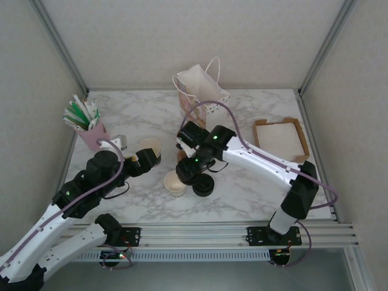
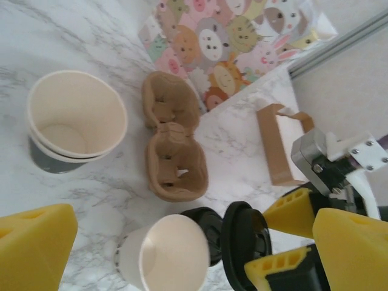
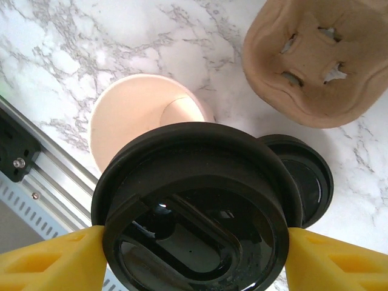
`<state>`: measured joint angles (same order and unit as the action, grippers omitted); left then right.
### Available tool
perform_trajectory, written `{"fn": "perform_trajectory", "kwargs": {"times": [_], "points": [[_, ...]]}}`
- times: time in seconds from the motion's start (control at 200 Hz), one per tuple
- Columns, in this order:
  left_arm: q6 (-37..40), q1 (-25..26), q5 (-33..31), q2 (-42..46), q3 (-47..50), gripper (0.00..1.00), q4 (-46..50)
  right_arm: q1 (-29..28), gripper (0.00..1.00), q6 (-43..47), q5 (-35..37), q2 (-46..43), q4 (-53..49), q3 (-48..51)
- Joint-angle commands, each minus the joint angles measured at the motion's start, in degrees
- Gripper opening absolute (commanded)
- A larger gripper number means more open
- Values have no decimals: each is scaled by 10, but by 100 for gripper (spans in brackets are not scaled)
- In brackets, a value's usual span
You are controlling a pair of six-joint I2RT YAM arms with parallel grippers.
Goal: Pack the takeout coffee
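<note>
Marble table (image 1: 254,188). Paper bag (image 1: 200,91) stands at the back; the top view gives white above a pinkish print, while the left wrist view shows a cartoon-animal print. Pulp cup carrier (image 2: 176,157) lies just before it. Stacked cups (image 2: 76,118) sit near the left gripper (image 1: 145,159), which is spread wide and holds nothing. The right gripper (image 3: 194,242) pinches a loose black lid, mid-table, over a lidless cup (image 3: 136,112) and another loose lid (image 3: 306,179). Its top faces the wrist camera. No cup body is attached to it.

Animal-print bag (image 2: 230,42), brown carrier (image 2: 176,145), white marble table (image 2: 73,24).
</note>
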<state>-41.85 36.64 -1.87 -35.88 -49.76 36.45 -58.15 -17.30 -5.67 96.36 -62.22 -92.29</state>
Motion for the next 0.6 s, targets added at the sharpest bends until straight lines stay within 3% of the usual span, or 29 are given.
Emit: {"fn": "perform_trajectory", "kwargs": {"times": [0.0, 0.13, 0.265, 0.596], "points": [[24, -31, -2, 10, -16, 100, 63, -24, 72, 3, 11, 35, -44, -47], [12, -40, -61, 63, 15, 100, 47, -39, 72, 2, 32, 73, -69, -83], [10, -39, -47, 129, 33, 100, 23, -48, 72, -2, 42, 100, -87, -113], [22, -39, -28, 130, 14, 100, 42, -58, 73, -3, 48, 154, -115, -172]]}}
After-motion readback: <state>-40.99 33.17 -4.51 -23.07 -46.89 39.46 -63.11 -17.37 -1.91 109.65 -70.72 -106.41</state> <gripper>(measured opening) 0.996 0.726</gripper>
